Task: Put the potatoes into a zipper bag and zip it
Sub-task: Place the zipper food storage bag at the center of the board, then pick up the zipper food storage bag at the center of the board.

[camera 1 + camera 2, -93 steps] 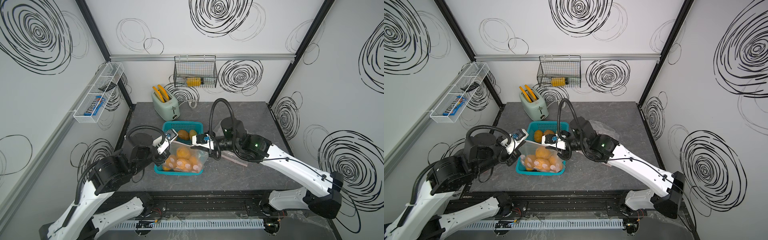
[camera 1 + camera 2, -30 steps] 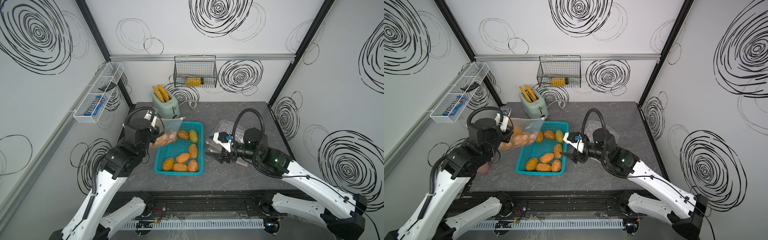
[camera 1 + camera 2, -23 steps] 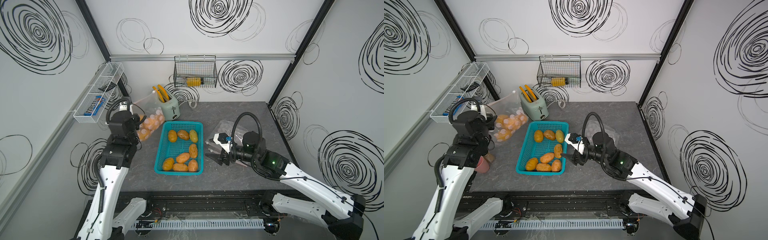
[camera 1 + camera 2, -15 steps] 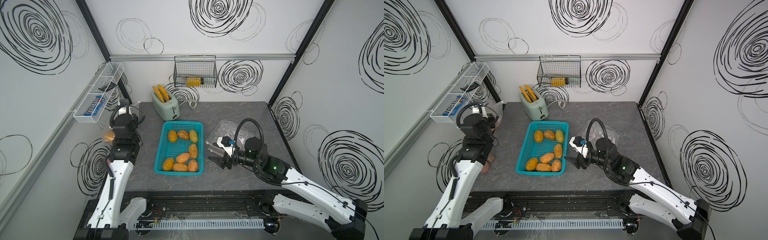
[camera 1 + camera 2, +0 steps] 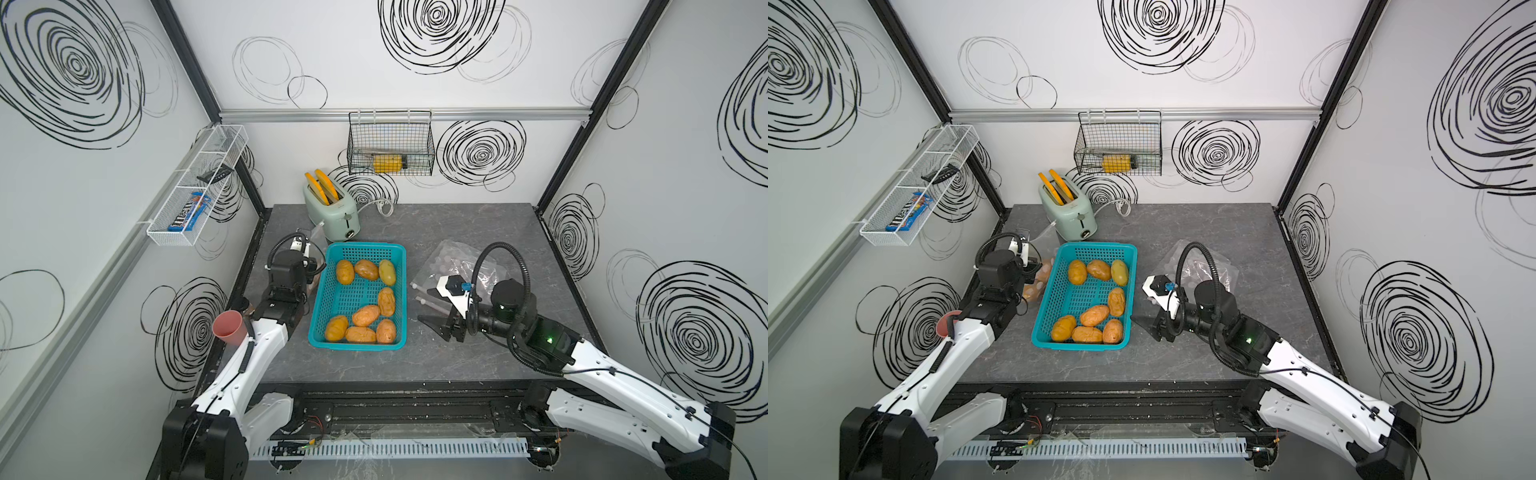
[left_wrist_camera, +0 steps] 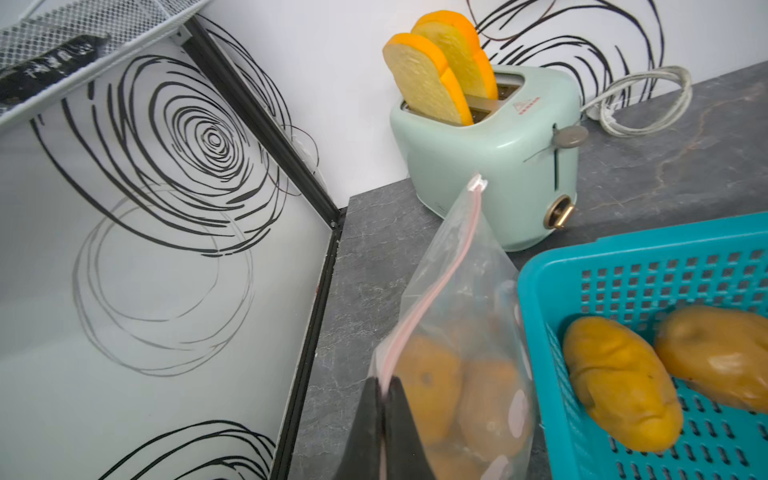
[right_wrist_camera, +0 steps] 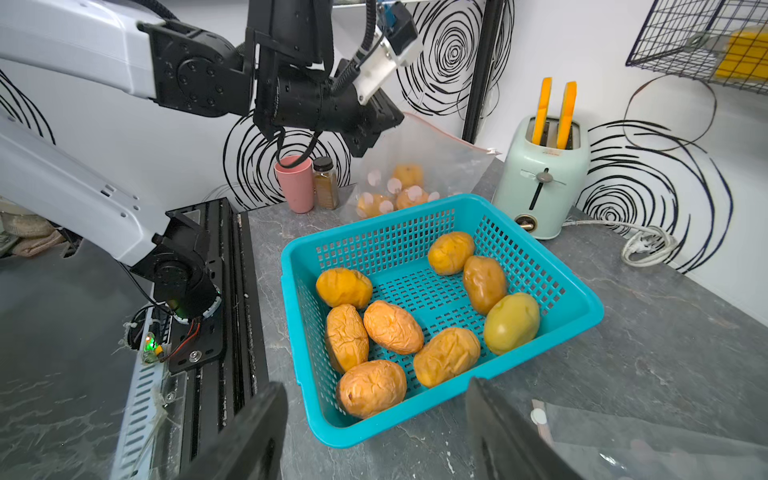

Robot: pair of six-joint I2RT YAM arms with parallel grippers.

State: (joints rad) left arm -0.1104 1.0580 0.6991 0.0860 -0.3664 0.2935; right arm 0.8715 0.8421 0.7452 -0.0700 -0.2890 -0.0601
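A clear zipper bag (image 6: pixel 457 291) with a pink zip strip holds a few orange-brown potatoes (image 6: pixel 428 382). It stands on the table just left of the teal basket (image 5: pixel 357 345), in front of the toaster. My left gripper (image 6: pixel 384 384) is shut on the bag's zip edge. Several more potatoes (image 5: pixel 365 316), one of them paler yellow-green (image 7: pixel 511 322), lie in the basket. My right gripper (image 5: pixel 428 307) hangs open to the right of the basket with nothing between its fingers. In a top view the left wrist hides most of the bag (image 5: pixel 1038 282).
A second, empty clear bag (image 5: pixel 461 262) lies on the table under and behind the right arm. A mint toaster (image 5: pixel 332 212) with two orange slices stands at the back. A pink cup (image 7: pixel 293 183) and a spice jar (image 7: pixel 325 183) sit at the left edge.
The left arm has swung the filled bag from above the basket out to the left and set it down beside the basket. The right gripper has let go of it and drawn back right.
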